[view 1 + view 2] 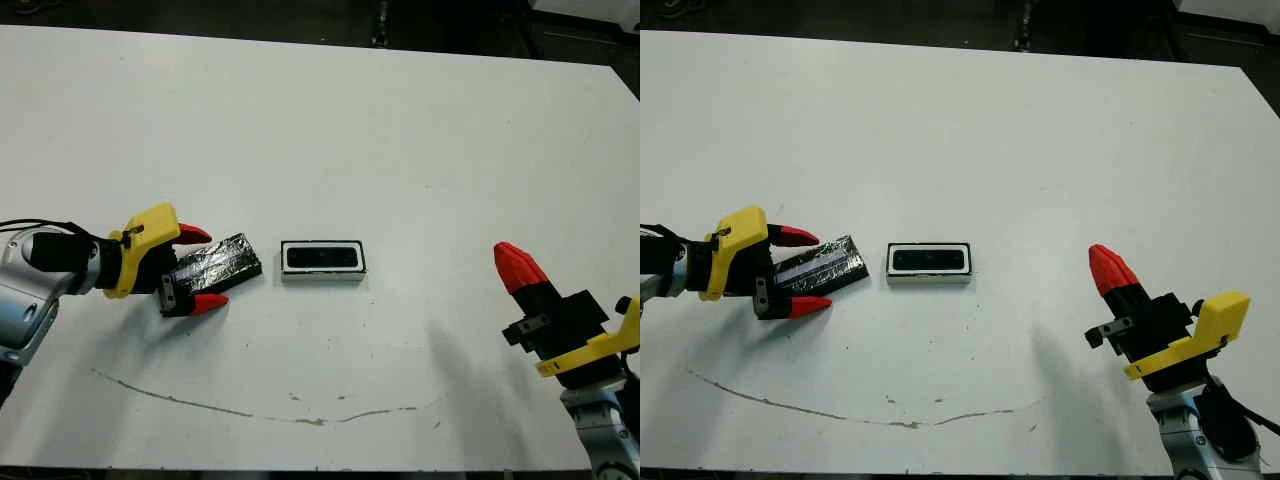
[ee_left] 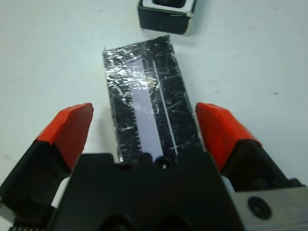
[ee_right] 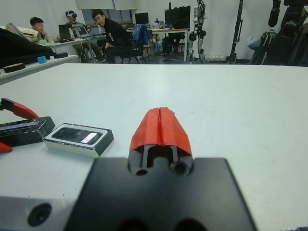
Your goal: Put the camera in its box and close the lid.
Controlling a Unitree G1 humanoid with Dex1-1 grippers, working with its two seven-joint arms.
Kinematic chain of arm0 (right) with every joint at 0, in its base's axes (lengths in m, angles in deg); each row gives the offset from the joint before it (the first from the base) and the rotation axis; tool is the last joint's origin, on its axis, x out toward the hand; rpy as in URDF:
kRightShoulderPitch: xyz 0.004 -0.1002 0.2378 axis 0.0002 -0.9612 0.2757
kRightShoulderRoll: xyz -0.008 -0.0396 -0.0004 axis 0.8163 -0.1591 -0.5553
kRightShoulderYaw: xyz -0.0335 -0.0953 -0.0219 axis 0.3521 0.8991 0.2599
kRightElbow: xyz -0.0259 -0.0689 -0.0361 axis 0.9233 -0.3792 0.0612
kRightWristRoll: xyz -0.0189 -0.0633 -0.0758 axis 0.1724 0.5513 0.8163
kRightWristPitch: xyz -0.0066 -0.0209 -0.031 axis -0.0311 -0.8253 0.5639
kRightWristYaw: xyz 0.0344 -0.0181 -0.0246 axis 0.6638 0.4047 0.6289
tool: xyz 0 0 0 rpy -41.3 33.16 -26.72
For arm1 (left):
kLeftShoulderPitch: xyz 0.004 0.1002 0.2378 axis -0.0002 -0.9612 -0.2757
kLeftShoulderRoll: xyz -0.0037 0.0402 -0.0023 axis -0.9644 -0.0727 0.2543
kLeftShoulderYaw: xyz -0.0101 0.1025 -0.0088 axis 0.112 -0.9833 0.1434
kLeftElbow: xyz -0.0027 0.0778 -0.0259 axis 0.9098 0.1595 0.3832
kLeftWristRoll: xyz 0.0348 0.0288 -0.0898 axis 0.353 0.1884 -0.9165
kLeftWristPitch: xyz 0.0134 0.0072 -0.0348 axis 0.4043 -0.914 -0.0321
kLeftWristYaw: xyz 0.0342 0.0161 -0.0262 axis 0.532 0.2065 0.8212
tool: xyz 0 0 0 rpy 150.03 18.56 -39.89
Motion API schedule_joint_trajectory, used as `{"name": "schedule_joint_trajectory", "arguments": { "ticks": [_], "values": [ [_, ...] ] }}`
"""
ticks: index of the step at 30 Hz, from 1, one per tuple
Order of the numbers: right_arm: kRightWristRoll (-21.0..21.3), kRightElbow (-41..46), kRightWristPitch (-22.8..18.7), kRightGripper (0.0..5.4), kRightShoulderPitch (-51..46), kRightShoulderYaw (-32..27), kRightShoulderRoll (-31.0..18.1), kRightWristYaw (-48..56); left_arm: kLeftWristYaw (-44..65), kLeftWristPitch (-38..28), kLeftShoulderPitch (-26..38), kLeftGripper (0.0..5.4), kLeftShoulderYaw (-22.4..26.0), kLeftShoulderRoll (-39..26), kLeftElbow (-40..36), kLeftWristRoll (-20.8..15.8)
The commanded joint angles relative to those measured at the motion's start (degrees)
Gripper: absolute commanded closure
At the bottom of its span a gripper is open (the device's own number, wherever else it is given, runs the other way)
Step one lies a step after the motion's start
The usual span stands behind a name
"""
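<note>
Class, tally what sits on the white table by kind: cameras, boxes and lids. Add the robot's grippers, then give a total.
Cameras: 1, the camera, lying inside the box
Boxes: 1, the box
Lids: 1, the lid, between the open left gripper's fingers
Grippers: 2, left gripper, open, and right gripper, shut
Total: 5

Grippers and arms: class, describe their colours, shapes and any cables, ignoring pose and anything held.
Each gripper, left and right, has two red wedge-shaped fingertips on a black body with a yellow bracket behind. The forearms are silver-grey, and black cables run along the left arm.
</note>
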Motion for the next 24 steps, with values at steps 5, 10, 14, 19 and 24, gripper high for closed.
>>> {"name": "schedule_joint_trajectory", "arguments": {
  "ticks": [5, 10, 14, 19, 24],
  "values": [
    [-0.10, -0.16, -0.45, 5.40, -0.72, -0.28, -0.42, -0.23, -3.34, 0.36, -3.03, 0.95, 1.21, 0.77, -0.27, 0.21],
    [0.97, -0.67, 0.77, 5.40, -0.65, -0.18, -0.14, -0.18, -2.77, 0.67, -2.68, 1.65, 1.35, 1.03, 0.58, -0.97],
    [2.09, -0.48, 1.03, 5.40, -0.78, -0.06, 0.10, -0.73, -1.61, 0.32, -2.25, 2.21, 1.44, 1.09, 1.55, -2.13],
    [0.80, -0.21, 0.01, 5.40, -0.88, -0.13, -0.06, -0.68, -0.16, -0.63, -1.47, 2.25, 1.56, 1.31, 3.46, -3.20],
    [0.17, -0.10, -0.83, 5.40, -0.78, -0.14, -0.22, -1.05, 0.19, 0.28, -0.65, 2.25, 2.25, 1.86, 4.46, -4.54]
  ]
}}
